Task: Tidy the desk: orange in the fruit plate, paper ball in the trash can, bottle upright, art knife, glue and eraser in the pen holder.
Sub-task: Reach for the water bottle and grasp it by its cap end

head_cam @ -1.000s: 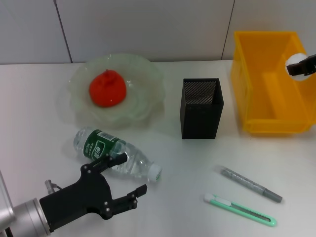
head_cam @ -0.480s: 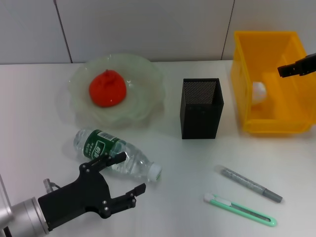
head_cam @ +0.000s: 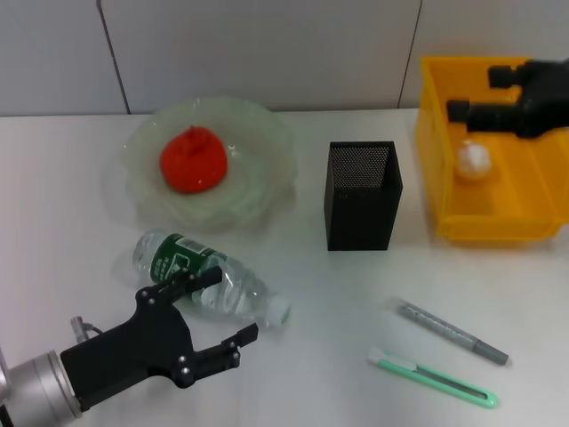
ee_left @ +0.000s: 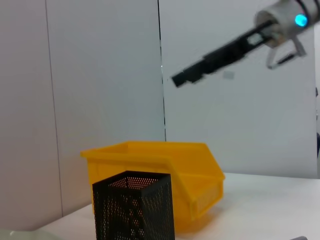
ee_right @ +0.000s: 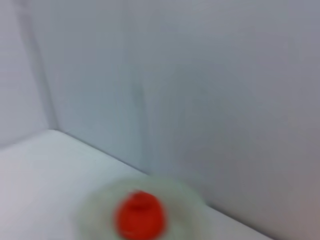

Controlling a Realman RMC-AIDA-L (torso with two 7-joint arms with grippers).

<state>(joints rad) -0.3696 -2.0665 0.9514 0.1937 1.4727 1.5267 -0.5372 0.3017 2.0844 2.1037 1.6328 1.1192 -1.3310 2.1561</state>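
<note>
The paper ball [head_cam: 473,160] lies inside the yellow trash can [head_cam: 444,191], on its floor near the left wall, touching no gripper. Above the bin's far part hangs the right gripper [head_cam: 476,93], its two dark fingers [head_cam: 469,110] spread apart and empty, pointing toward the robot's left.

The orange [head_cam: 193,158] sits in the pale green fruit plate [head_cam: 267,156]. The clear bottle [head_cam: 209,277] with a green label lies on its side in front of the plate, its white cap toward the right. The left gripper [head_cam: 227,316] is at the bottle's near side, fingers [head_cam: 233,349] spread wide, the upper one reaching over the bottle's body without closing on it.

The black mesh pen holder [head_cam: 362,194] stands upright between plate and bin. Nearer the robot, a grey glue pen [head_cam: 452,332] and a green art knife [head_cam: 433,377] lie flat, close together, well apart from the holder.

The counter [head_cam: 71,205] is white; pale grey panelled walls [head_cam: 267,49] rise behind it.
</note>
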